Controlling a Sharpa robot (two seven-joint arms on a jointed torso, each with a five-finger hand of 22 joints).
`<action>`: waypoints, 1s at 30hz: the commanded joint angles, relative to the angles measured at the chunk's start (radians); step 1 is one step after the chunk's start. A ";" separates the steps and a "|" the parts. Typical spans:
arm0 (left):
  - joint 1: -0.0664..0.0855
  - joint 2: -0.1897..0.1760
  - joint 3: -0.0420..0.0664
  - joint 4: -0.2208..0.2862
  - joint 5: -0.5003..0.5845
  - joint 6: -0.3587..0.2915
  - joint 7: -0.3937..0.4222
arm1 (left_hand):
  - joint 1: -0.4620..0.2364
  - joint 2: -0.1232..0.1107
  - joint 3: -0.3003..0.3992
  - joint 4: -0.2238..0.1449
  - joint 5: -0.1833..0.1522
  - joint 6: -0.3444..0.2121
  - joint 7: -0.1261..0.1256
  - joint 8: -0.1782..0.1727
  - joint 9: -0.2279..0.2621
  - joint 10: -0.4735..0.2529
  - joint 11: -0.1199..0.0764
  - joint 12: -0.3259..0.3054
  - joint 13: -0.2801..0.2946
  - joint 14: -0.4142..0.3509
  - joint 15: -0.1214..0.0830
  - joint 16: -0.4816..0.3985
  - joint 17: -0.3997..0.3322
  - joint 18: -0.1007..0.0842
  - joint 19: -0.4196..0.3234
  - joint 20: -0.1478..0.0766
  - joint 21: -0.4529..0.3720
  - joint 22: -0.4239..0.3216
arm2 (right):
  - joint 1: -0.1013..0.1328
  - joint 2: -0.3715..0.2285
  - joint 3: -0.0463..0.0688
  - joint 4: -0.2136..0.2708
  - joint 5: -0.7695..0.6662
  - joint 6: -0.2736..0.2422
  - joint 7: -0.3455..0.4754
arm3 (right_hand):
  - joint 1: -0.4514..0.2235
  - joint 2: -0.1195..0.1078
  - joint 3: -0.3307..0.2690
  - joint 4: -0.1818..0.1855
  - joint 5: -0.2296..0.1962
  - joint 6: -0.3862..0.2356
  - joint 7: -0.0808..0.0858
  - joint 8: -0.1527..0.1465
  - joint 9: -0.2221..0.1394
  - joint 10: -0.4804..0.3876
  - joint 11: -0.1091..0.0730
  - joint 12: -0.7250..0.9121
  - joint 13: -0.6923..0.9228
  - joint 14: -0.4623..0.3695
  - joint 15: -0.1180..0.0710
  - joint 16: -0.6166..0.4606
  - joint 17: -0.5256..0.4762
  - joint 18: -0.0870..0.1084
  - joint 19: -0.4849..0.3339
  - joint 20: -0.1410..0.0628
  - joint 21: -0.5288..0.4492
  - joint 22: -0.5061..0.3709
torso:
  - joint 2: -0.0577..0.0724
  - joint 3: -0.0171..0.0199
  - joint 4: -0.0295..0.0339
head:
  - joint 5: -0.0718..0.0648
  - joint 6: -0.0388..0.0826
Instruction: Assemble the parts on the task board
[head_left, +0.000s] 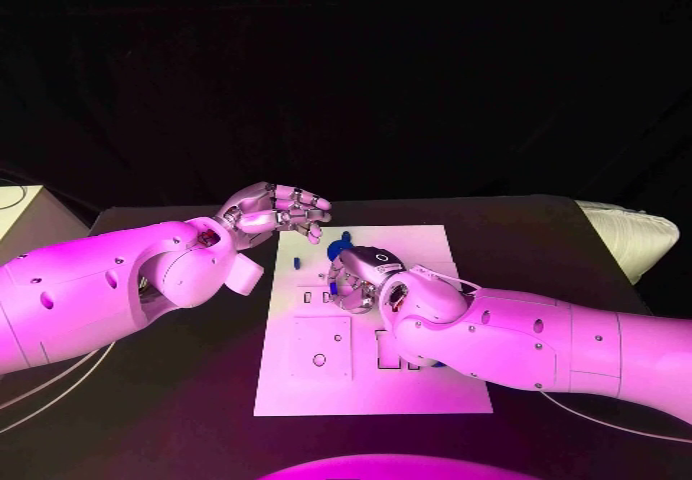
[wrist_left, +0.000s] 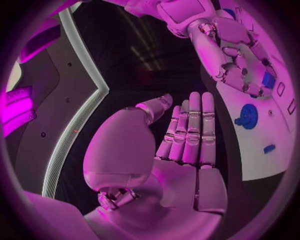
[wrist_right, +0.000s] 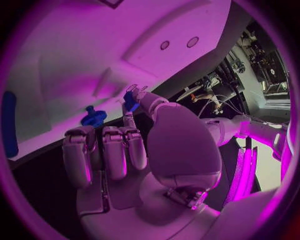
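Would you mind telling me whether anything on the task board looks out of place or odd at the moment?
Nothing stands out. The task board lies flat on the table, the right hand pinches a small blue part above it, a round blue part sits on the board, and the left hand hovers open beside it.

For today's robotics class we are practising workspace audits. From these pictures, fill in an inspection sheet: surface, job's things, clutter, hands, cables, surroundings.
Surface: black table, dark and bare around the board.
Job's things: white task board lies mid-table; a round blue part and a small blue piece rest on it.
Clutter: nothing seen.
Hands: left hand hovers over the board's far left corner, fingers straight, holding nothing; right hand pinches a small blue part above the board.
Cables: white cables trail off the table beside the left arm.
Surroundings: dark backdrop; a white object at the table's far right.
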 joint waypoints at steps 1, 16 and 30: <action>0.000 0.002 0.000 0.000 -0.002 0.012 0.007 | 0.000 0.006 -0.005 0.002 -0.002 -0.007 0.010 -0.007 0.001 -0.008 0.001 -0.001 -0.001 0.004 0.002 -0.003 0.001 0.014 0.001 0.001 -0.002 -0.001 | -0.002 0.002 0.000 -0.003 -0.018 -0.011 -0.013 | -0.014 0.000 -0.002 0.006 0.000 0.006 0.002 -0.001 0.002 0.102 -0.004 0.004 0.263 0.102 -0.007 0.003 0.263 -0.014 0.104 -0.004 0.004 0.262 | 0.000 -0.0002 0.0023 | 0.000 -0.001; 0.000 0.002 0.000 0.000 -0.002 0.014 0.006 | 0.000 0.006 -0.005 0.002 -0.002 -0.007 0.010 -0.007 0.001 -0.008 0.001 -0.001 -0.001 0.004 0.002 -0.003 0.001 0.014 0.001 0.001 -0.002 -0.001 | -0.011 0.010 -0.001 -0.020 -0.023 0.007 -0.021 | -0.036 -0.013 -0.010 0.018 -0.034 0.004 0.001 -0.001 0.003 0.102 -0.006 0.004 0.263 0.102 -0.008 0.003 0.263 -0.013 0.102 -0.005 0.000 0.259 | 0.001 -0.0003 0.0016 | 0.003 -0.007; 0.000 0.003 0.000 -0.001 -0.002 0.016 0.005 | 0.000 0.006 -0.005 0.002 -0.002 -0.007 0.010 -0.007 0.001 -0.008 0.001 -0.001 -0.001 0.004 0.002 -0.003 0.001 0.014 0.001 0.001 -0.002 -0.001 | -0.016 0.013 -0.002 -0.022 -0.043 0.010 -0.025 | -0.037 -0.017 -0.012 0.017 -0.041 0.001 0.002 -0.003 0.002 0.102 -0.005 0.004 0.263 0.102 -0.008 0.003 0.263 -0.012 0.101 -0.005 -0.004 0.257 | 0.000 -0.0005 0.0007 | 0.004 -0.004</action>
